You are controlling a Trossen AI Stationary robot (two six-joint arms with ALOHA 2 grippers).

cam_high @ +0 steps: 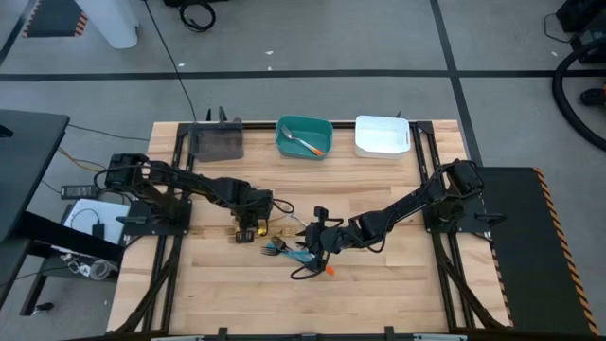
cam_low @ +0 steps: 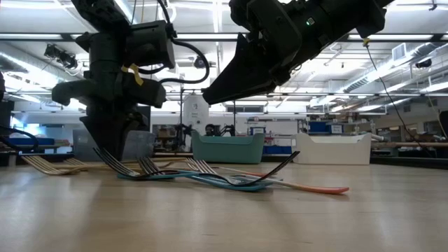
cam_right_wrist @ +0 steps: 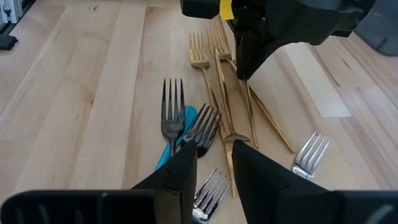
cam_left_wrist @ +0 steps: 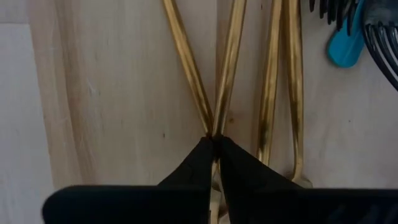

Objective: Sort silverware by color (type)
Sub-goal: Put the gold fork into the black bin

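Observation:
Several pieces of silverware lie in a loose pile on the wooden table (cam_high: 398, 284). There are gold forks (cam_right_wrist: 200, 59), dark forks (cam_right_wrist: 173, 106), silver forks (cam_right_wrist: 311, 152), a blue handle (cam_right_wrist: 169, 152) and an orange handle (cam_low: 318, 187). My left gripper (cam_left_wrist: 214, 140) points down at the gold handles and is shut where two of them cross; it also shows as my left gripper (cam_high: 248, 230) from above. My right gripper (cam_right_wrist: 214, 163) hovers open above the dark forks, touching nothing. My left gripper comes from above, fingers pointing down, and closes on the gold handles at their crossing (cam_left_wrist: 214, 126). A strip of gold (cam_left_wrist: 214, 190) shows between the two fingers. Whether one handle or both are pinched cannot be told. The gold forks lie flat on the table.
Three bins stand along the far edge: a grey bin (cam_high: 218, 142), a teal bin (cam_high: 303, 125) with an orange-handled fork in it, and a white bin (cam_high: 382, 135). Bare wood lies toward the near edge.

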